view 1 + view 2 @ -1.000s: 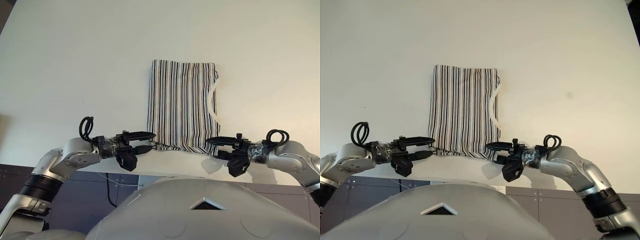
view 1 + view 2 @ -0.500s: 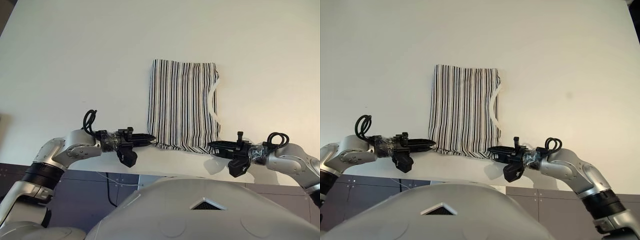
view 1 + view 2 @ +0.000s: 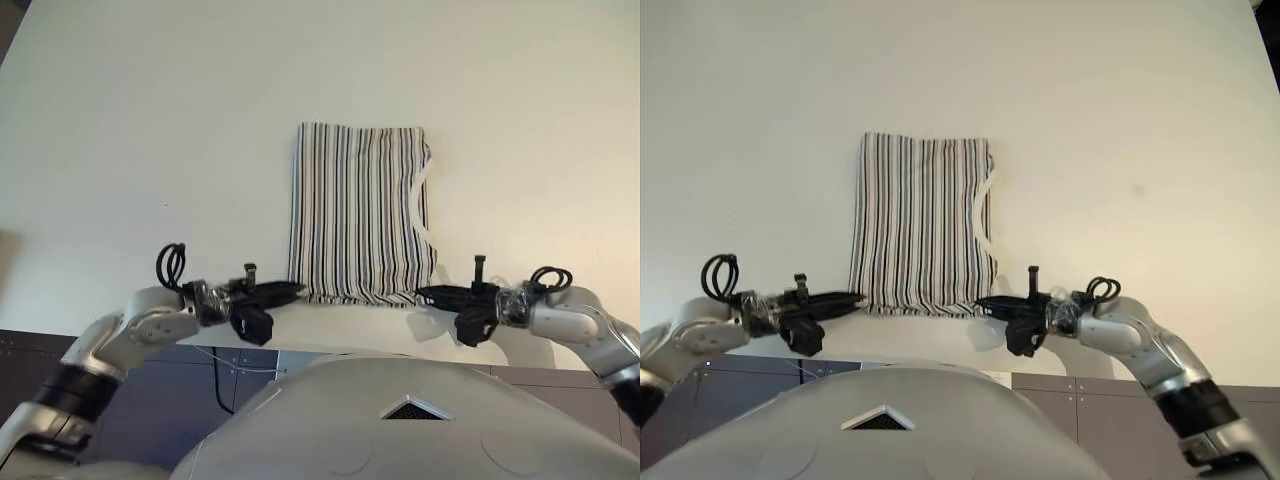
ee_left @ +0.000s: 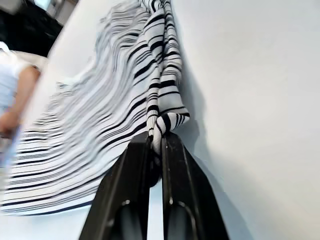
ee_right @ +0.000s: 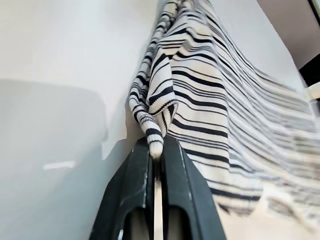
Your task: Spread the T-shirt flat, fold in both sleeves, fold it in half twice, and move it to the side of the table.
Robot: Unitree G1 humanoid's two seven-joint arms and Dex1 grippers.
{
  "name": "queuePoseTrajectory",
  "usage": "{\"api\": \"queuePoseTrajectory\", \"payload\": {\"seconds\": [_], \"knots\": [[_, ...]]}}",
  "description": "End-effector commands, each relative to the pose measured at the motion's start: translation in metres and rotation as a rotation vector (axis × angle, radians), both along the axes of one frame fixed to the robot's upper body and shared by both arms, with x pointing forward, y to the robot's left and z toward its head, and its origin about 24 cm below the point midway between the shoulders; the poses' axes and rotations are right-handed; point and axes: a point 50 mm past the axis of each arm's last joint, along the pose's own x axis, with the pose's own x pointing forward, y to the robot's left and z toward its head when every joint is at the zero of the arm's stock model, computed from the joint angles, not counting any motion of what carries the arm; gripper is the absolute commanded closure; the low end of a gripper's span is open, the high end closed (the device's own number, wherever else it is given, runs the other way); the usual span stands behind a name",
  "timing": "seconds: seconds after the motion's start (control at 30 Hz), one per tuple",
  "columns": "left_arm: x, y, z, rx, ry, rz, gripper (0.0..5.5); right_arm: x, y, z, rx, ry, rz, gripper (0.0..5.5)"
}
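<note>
The striped T-shirt (image 3: 360, 215), folded into a tall rectangle, lies flat on the white surface (image 3: 150, 120), its hem by the surface's near edge. The left jaws are pinched tight on the hem's left corner, and the right jaws clamp its right corner.

A broad white table (image 3: 150, 120) lies under soft, even light. Below its near edge are grey panels (image 3: 1080, 400), and a thin black cable (image 3: 216, 380) hangs there.

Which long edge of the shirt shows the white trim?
The right edge of the shirt, on the right gripper's side: the white trim curves along it, while the left edge is plain stripes.
</note>
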Motion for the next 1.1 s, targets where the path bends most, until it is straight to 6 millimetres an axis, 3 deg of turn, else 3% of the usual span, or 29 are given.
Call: {"api": "queuePoseTrajectory", "payload": {"seconds": [0.03,0.1,0.23,0.37,0.43,0.57,0.63,0.73,0.77,0.9,1.0,1.1], "knots": [[-0.008,-0.002,0.016,-0.069,0.246,0.193,5.40,0.002,-0.002,0.031,0.064,0.165,-0.116,5.40],[0.013,-0.002,0.021,-0.151,0.264,0.353,5.40,0.030,0.004,0.047,0.171,0.209,-0.264,5.40],[0.081,-0.006,0.044,-0.361,0.255,0.603,5.40,0.111,0.021,0.075,0.368,0.213,-0.513,5.40],[0.136,-0.003,0.046,-0.359,0.204,0.758,5.40,0.163,0.040,0.060,0.318,0.163,-0.631,5.40],[0.145,-0.001,0.037,-0.315,0.210,0.791,5.40,0.174,0.051,0.049,0.297,0.167,-0.648,5.40],[0.141,-0.006,0.036,-0.353,0.258,0.798,5.40,0.178,0.067,0.034,0.288,0.160,-0.649,5.40],[0.136,-0.008,0.033,-0.338,0.270,0.796,5.40,0.177,0.067,0.032,0.285,0.160,-0.651,5.40],[0.147,-0.002,0.019,-0.271,0.217,0.873,5.40,0.179,0.063,0.025,0.257,0.124,-0.692,5.40],[0.154,0.003,0.014,-0.249,0.191,0.920,5.03,0.182,0.063,0.023,0.254,0.107,-0.713,5.15],[0.174,0.011,0.009,-0.253,0.113,1.033,4.43,0.198,0.061,0.024,0.300,0.060,-0.796,4.49],[0.187,0.007,0.008,-0.365,0.139,1.099,4.36,0.213,0.067,0.020,0.372,0.105,-0.926,3.89],[0.194,0.011,0.003,-0.396,0.148,1.164,4.36,0.215,0.083,0.038,0.561,0.228,-0.917,3.89]]}}
